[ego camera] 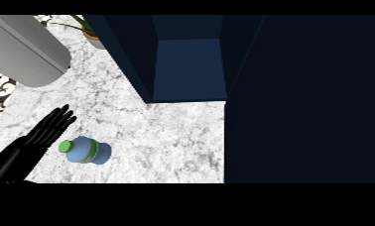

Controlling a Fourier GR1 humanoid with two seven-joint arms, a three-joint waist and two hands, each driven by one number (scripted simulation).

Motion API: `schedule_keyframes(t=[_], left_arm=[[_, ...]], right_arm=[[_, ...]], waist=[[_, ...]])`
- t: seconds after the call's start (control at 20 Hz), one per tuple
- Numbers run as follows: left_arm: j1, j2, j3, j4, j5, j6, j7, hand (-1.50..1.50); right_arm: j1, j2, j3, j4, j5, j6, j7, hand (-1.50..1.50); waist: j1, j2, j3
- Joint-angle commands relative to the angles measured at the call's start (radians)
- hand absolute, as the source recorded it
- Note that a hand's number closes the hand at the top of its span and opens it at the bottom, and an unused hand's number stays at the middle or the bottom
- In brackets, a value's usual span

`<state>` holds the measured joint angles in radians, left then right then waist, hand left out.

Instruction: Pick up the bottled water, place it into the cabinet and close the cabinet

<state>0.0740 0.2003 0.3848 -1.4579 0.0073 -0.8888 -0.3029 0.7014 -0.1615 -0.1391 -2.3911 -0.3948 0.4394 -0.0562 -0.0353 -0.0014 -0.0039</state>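
A blue water bottle (88,151) with a green cap stands on the white marble counter (161,136) at the lower left. My left hand (36,138) is just left of it, fingers straight and pointing up and right, close beside the cap without curling round it. The dark blue cabinet (187,66) stands open at the top middle, its inside shelf showing. Its open door (300,101) fills the right side of the view as a dark panel. My right hand does not show.
A grey cylinder (29,49) stands at the upper left. A potted plant (86,29) stands behind it beside the cabinet's left wall. Patterned tiles show at the far left edge.
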Motion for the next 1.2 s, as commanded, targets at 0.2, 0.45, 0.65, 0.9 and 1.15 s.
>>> schedule_keyframes(t=[0.2,0.45,0.65,0.9,1.15], left_arm=[[-0.06,0.027,-0.084,0.223,-0.169,0.046,-0.264,-1.5],[-0.104,0.072,-0.09,0.39,-0.188,0.113,-0.388,-1.5],[-0.181,0.076,-0.105,0.525,-0.157,0.12,-0.398,-1.5],[-0.146,0.064,-0.204,0.588,-0.176,0.082,-0.523,-1.5],[-0.185,0.049,-0.264,0.649,-0.16,0.085,-0.553,-1.5]], right_arm=[[0.089,-0.003,-0.007,-0.174,-0.165,0.008,0.034,-1.5],[0.099,-0.034,-0.044,-0.141,-0.204,0.038,-0.007,-1.5],[0.125,-0.042,-0.014,-0.186,-0.167,0.028,0.014,-1.5],[0.138,-0.037,-0.016,-0.136,-0.151,0.037,-0.035,-1.5],[0.126,-0.044,-0.026,-0.142,-0.16,0.009,-0.035,-1.5]], waist=[[-0.001,0.002,-0.001],[-0.005,0.003,-0.001],[-0.012,0.006,-0.002],[-0.011,0.004,-0.003],[-0.001,0.007,-0.004]])
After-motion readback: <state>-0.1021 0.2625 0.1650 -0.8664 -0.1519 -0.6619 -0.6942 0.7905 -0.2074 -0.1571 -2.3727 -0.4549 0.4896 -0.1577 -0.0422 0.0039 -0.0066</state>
